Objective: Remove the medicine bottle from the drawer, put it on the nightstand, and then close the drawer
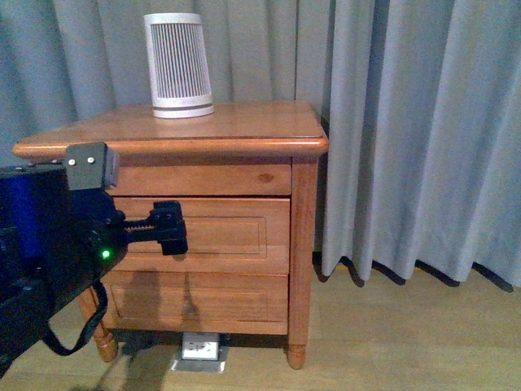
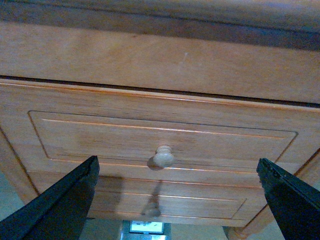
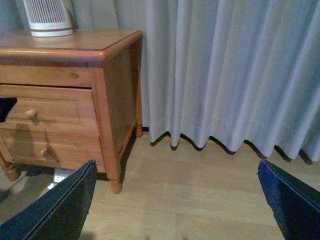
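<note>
The orange-brown nightstand stands ahead of me with both drawers shut. The upper drawer has a panelled front, and its round knob shows in the left wrist view. My left gripper is open and hovers just in front of that drawer front; the knob lies between its black fingers, apart from both. My right gripper is open over the bare wooden floor, right of the nightstand, holding nothing. The medicine bottle is hidden.
A large white-grey ribbed device stands at the back of the nightstand top. Grey curtains hang behind and to the right. The lower drawer has its own knob. A floor socket plate lies under the cabinet.
</note>
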Robot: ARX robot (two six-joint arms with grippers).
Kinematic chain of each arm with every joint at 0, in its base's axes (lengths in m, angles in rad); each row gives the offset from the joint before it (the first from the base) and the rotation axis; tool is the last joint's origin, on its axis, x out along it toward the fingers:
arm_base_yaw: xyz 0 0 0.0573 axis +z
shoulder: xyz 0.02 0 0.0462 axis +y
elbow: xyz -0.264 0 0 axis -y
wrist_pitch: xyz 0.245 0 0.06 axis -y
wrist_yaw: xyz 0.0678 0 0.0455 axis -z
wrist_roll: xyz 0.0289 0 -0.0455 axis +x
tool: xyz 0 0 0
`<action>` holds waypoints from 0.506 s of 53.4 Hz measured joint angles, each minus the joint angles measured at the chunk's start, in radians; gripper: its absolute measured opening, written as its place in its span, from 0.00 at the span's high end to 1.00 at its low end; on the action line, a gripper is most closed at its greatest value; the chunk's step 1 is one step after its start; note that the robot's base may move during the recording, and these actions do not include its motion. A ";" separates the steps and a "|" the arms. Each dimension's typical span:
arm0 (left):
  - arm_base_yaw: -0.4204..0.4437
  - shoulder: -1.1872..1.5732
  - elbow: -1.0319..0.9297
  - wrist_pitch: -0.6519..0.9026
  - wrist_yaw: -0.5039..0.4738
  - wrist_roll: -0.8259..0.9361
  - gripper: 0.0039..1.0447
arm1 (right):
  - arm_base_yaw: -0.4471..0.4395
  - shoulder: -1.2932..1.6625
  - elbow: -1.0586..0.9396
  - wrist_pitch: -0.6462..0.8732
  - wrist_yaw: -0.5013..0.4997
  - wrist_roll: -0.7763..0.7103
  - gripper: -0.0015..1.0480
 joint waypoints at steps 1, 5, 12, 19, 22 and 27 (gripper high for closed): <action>0.000 0.019 0.017 0.000 0.004 0.003 0.06 | 0.000 0.000 0.000 0.000 0.000 0.000 0.07; 0.000 0.091 0.084 -0.001 0.010 0.017 0.06 | 0.000 0.000 0.000 0.000 0.000 0.000 0.07; 0.003 0.187 0.182 -0.021 0.012 0.027 0.06 | 0.000 0.000 0.000 0.000 0.000 0.000 0.07; 0.007 0.260 0.271 -0.050 0.011 0.032 0.06 | 0.000 0.000 0.000 0.000 0.000 0.000 0.07; 0.010 0.289 0.311 -0.066 0.011 0.032 0.06 | 0.000 0.000 0.000 0.000 0.000 0.000 0.07; 0.013 0.332 0.382 -0.094 0.010 0.033 0.06 | 0.000 0.000 0.000 0.000 0.000 0.000 0.07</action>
